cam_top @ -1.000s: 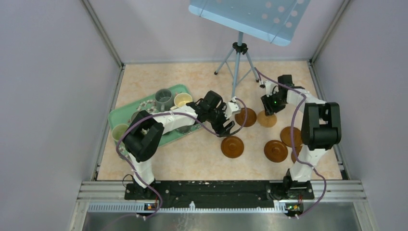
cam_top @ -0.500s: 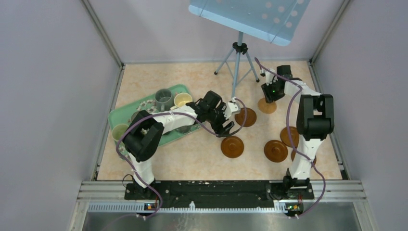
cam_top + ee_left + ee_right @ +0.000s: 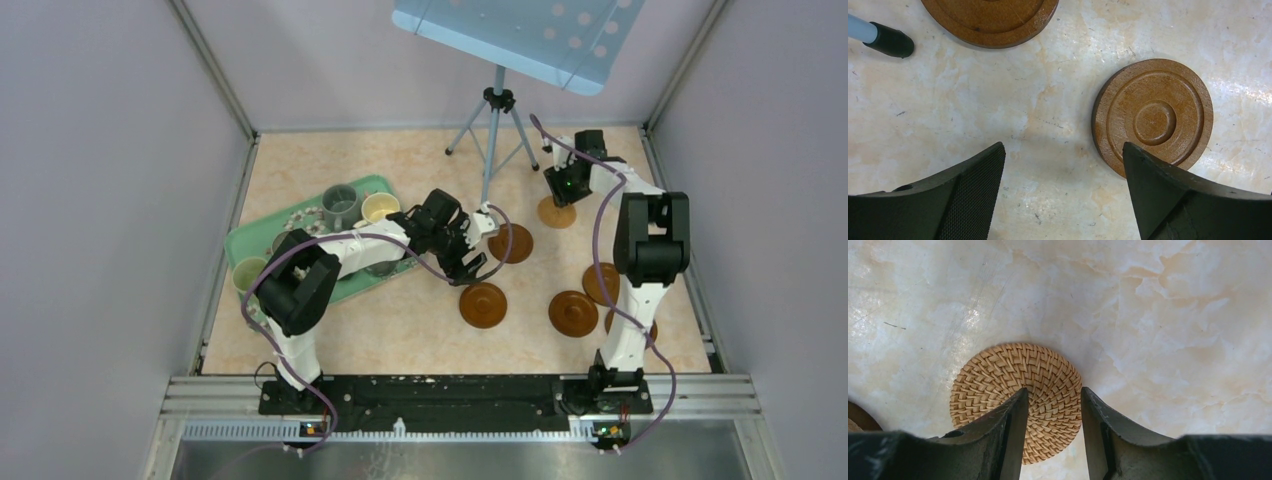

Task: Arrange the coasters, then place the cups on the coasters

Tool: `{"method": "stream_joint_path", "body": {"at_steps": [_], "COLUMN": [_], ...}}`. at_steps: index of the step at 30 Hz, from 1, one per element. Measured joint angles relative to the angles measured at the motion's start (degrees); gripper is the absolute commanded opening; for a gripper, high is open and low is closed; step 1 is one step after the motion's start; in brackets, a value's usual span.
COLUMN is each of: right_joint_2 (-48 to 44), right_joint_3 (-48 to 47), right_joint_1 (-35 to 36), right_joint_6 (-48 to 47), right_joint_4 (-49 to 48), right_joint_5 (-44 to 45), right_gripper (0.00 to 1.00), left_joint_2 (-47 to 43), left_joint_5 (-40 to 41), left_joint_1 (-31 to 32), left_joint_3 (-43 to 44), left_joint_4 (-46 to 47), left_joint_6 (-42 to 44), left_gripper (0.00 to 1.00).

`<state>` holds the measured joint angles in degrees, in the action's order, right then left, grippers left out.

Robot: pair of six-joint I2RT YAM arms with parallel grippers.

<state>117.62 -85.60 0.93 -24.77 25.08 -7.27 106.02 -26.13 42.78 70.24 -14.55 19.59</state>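
Observation:
Several brown coasters lie right of centre; one (image 3: pixel 483 304) sits just in front of my left gripper (image 3: pixel 470 265), another (image 3: pixel 517 243) beside it. In the left wrist view that gripper (image 3: pixel 1063 147) hangs open over bare table, with a ringed coaster (image 3: pixel 1153 117) by its right finger. My right gripper (image 3: pixel 557 198) is far out, and its part-open fingertips are down on a woven coaster (image 3: pixel 998 385), the gripper (image 3: pixel 1053 390) standing over its far right part. The cups stay on the green tray (image 3: pixel 240 245): a grey one (image 3: pixel 341 203), a cream-lined one (image 3: pixel 380 207) and a pale green one (image 3: pixel 248 272).
A tripod (image 3: pixel 494 120) stands at the back centre under a blue perforated panel (image 3: pixel 520 35); one of its feet (image 3: pixel 890 42) is near my left gripper. More coasters (image 3: pixel 573 313) lie by the right arm's base. Walls close in the table on three sides.
My right gripper has moved toward the far wall, and the woven coaster has slid along under it. My left gripper's jaws have opened wider; that arm has hardly moved.

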Motion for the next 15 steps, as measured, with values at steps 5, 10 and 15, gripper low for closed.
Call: {"method": "stream_joint_path", "body": {"at_steps": [5,10,15], "right_joint_2": [-0.3,-5.0,-17.5], "right_joint_3": [0.0,2.2,8.0], "right_joint_1": [-0.2,-0.9,-5.5], "right_joint_6": [0.4,-0.1,-2.6], "right_joint_4": [0.5,4.4,10.8], "right_joint_5": [-1.5,-6.2,-11.0], "right_gripper": [0.59,0.68,0.68], "left_joint_2": [0.0,0.0,-0.9], "left_joint_5": [0.1,0.1,0.2], "left_joint_1": [0.0,0.0,0.0], "left_joint_3": [0.0,0.0,-0.6], "left_joint_4": [0.0,-0.7,-2.1], "left_joint_6": [0.0,0.1,0.4], "left_gripper": [0.99,0.99,0.99]}}
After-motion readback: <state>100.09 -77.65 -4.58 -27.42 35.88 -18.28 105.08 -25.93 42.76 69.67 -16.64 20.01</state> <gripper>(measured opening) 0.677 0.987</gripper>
